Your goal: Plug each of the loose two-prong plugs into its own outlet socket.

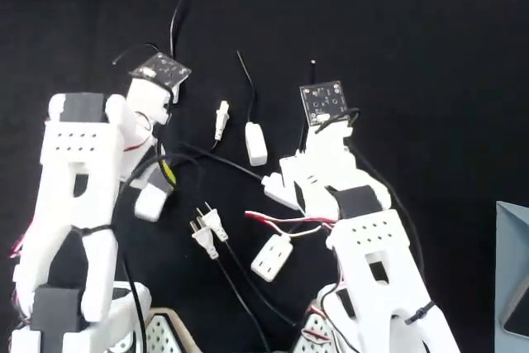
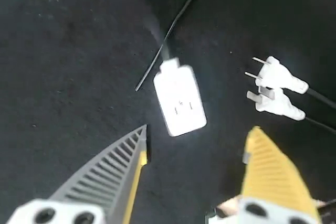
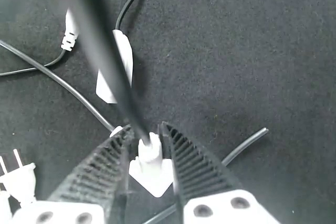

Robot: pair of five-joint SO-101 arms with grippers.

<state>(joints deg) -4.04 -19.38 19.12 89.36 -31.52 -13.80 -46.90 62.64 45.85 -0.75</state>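
Note:
My left gripper [image 2: 199, 129] hangs open just above a white outlet socket [image 2: 179, 103] lying flat on the black cloth; the high view shows this gripper [image 1: 153, 192] at the left. Two loose two-prong plugs [image 2: 275, 90] lie side by side beyond it, seen near the table's middle [image 1: 207, 229]. My right gripper [image 3: 144, 129] is shut on a white plug [image 3: 150, 169] with a black cable, low over the cloth [image 1: 279, 188]. A second socket [image 1: 256, 144] and a small white plug [image 1: 221, 119] lie farther back. A third socket [image 1: 273, 256] lies near the front.
Black cables [image 1: 240, 274] run across the cloth between the arms and toward the front edge. Red and white wires [image 1: 281, 221] trail from the right arm. A grey-blue box [image 1: 512, 270] stands at the right edge. Both arm bases occupy the front.

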